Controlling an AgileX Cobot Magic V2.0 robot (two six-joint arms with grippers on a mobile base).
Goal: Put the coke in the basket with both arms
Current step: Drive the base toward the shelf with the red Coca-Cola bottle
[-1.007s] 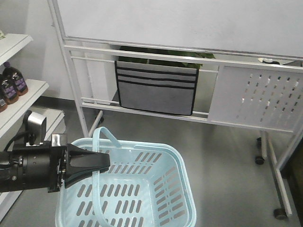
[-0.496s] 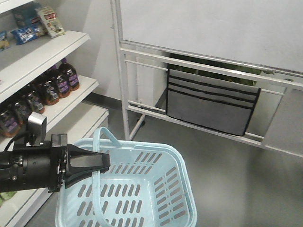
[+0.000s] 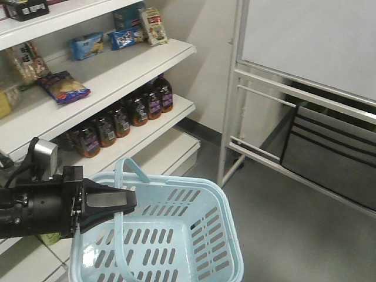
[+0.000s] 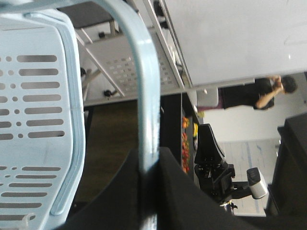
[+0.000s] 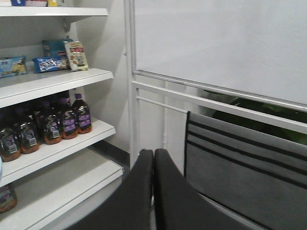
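Partly cropped basket [image 3: 170, 180], handle [image 3: 120, 176] clamped by L gripper [image 3: 130, 201]; R gripper [image 5: 153, 154] pressed together.

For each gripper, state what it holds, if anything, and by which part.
The left gripper is shut on the basket, clamping one thin loop handle partway along. The right gripper is shut and empty.

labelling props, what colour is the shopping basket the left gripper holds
The shopping basket is plain light blue with slotted sides; the exterior front-facing view shows it best.
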